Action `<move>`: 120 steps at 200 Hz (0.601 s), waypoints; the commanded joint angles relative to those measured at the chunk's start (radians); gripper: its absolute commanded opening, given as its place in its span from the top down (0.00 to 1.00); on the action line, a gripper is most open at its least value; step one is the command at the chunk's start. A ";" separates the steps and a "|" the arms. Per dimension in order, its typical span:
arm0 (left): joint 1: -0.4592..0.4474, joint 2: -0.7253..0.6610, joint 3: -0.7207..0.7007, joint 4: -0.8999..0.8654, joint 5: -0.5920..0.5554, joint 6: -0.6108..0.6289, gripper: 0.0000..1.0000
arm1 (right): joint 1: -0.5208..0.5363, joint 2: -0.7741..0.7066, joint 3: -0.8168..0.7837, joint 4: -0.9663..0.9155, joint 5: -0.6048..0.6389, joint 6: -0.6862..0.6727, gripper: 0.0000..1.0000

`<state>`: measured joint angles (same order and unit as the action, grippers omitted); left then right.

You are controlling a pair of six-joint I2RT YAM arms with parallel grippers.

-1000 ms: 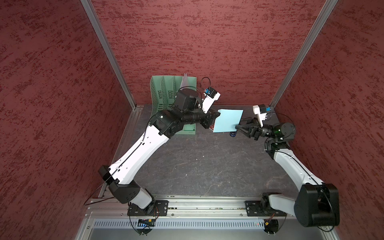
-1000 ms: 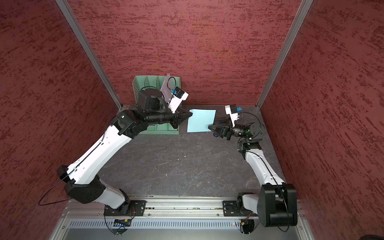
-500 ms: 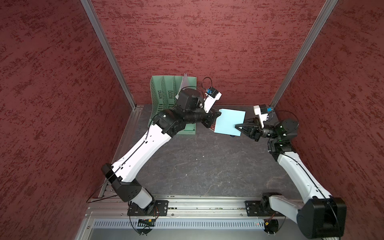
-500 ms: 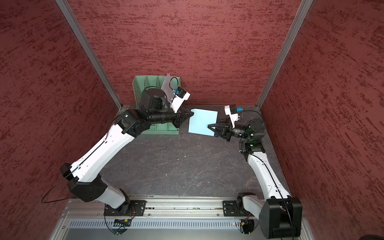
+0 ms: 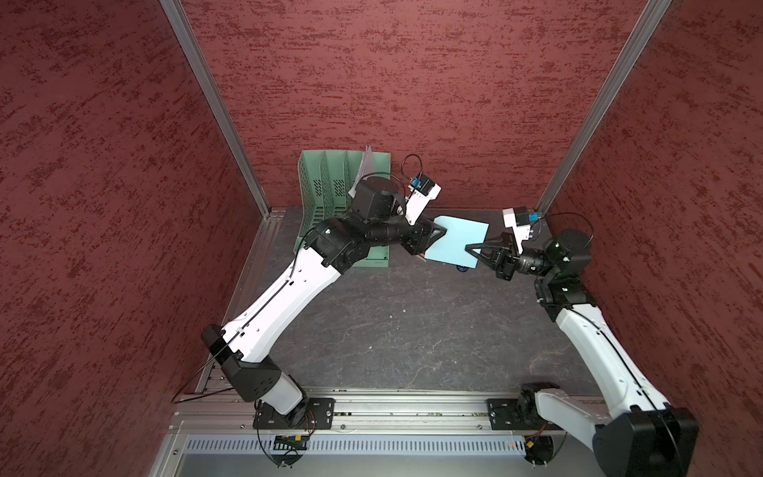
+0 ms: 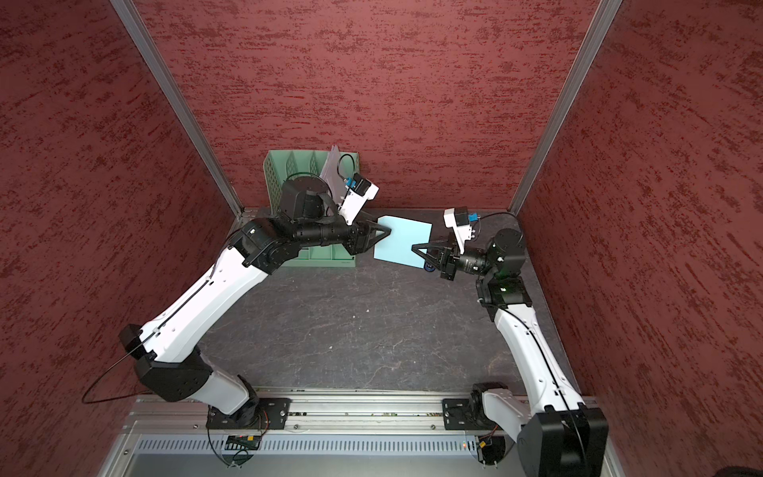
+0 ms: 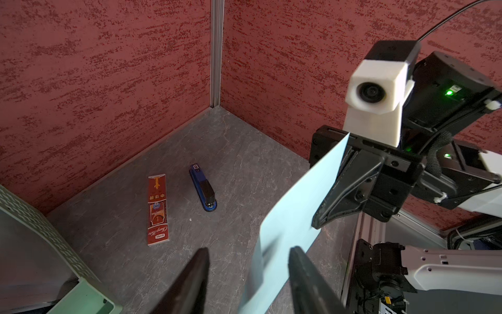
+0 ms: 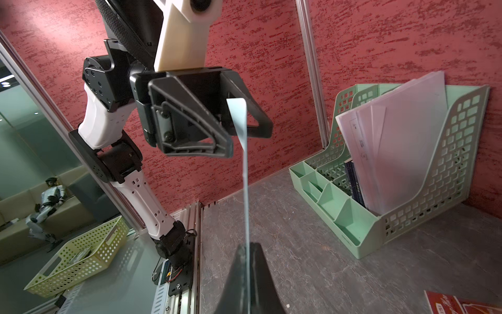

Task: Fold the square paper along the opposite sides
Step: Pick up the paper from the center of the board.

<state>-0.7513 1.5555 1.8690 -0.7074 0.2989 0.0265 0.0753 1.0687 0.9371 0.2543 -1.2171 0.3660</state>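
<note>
Right wrist view, right end effector (image 8: 247, 248) pinching square paper (image 8: 239, 117) edge-on

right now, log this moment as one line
thin light-blue square paper sheet: unfolded, airborne | left gripper: open, straddling one edge | right gripper: shut on opposite edge

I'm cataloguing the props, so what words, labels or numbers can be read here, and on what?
"Chung Hwa", in cursive, as best it reads: on the red packet.
Chinese characters and a small white label on that packet: too blurred to read.
Label on the blue stapler: too small.
Print on the white sheets in the green file holder: too small.
</note>
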 commanded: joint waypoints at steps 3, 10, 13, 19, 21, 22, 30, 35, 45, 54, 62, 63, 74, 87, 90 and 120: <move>0.005 -0.048 -0.050 0.060 0.039 0.018 0.00 | 0.017 -0.040 0.044 -0.174 0.088 -0.105 1.00; 0.012 -0.061 -0.065 0.069 0.046 0.025 0.00 | 0.018 -0.046 0.048 -0.189 0.097 -0.111 1.00; 0.016 -0.066 -0.072 0.073 0.051 0.028 0.00 | 0.021 -0.049 0.048 -0.193 0.098 -0.111 1.00; 0.023 -0.080 -0.088 0.078 0.065 0.035 0.00 | 0.023 -0.053 0.052 -0.200 0.100 -0.113 1.00; 0.028 -0.085 -0.094 0.080 0.070 0.038 0.00 | 0.024 -0.054 0.052 -0.202 0.100 -0.113 1.00; 0.029 -0.088 -0.097 0.081 0.074 0.040 0.00 | 0.023 -0.055 0.052 -0.203 0.099 -0.113 1.00; 0.047 -0.110 -0.123 0.094 0.103 0.045 0.00 | 0.027 -0.058 0.055 -0.207 0.098 -0.112 1.00; 0.062 -0.123 -0.145 0.104 0.130 0.047 0.00 | 0.028 -0.058 0.060 -0.209 0.095 -0.109 1.00; 0.093 -0.151 -0.190 0.132 0.190 0.043 0.00 | 0.033 -0.053 0.066 -0.208 0.084 -0.103 1.00; 0.130 -0.176 -0.239 0.170 0.261 0.033 0.00 | 0.039 -0.047 0.073 -0.208 0.074 -0.096 1.00; 0.165 -0.205 -0.293 0.219 0.335 0.016 0.00 | 0.046 -0.041 0.082 -0.209 0.067 -0.090 1.00; 0.172 -0.209 -0.302 0.227 0.345 0.013 0.00 | 0.047 -0.041 0.084 -0.209 0.066 -0.090 1.00; 0.226 -0.245 -0.393 0.330 0.446 -0.037 0.00 | 0.060 -0.034 0.100 -0.217 0.059 -0.087 1.00; 0.280 -0.279 -0.485 0.482 0.552 -0.117 0.00 | 0.080 -0.027 0.125 -0.242 0.056 -0.096 1.00; 0.290 -0.284 -0.506 0.512 0.572 -0.133 0.00 | 0.086 -0.026 0.134 -0.252 0.057 -0.102 1.00; 0.311 -0.293 -0.572 0.623 0.671 -0.198 0.00 | 0.173 -0.001 0.257 -0.480 0.115 -0.243 1.00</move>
<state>-0.4427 1.2697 1.3270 -0.2691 0.7971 -0.0898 0.1818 1.0584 1.0882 -0.0353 -1.1542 0.2485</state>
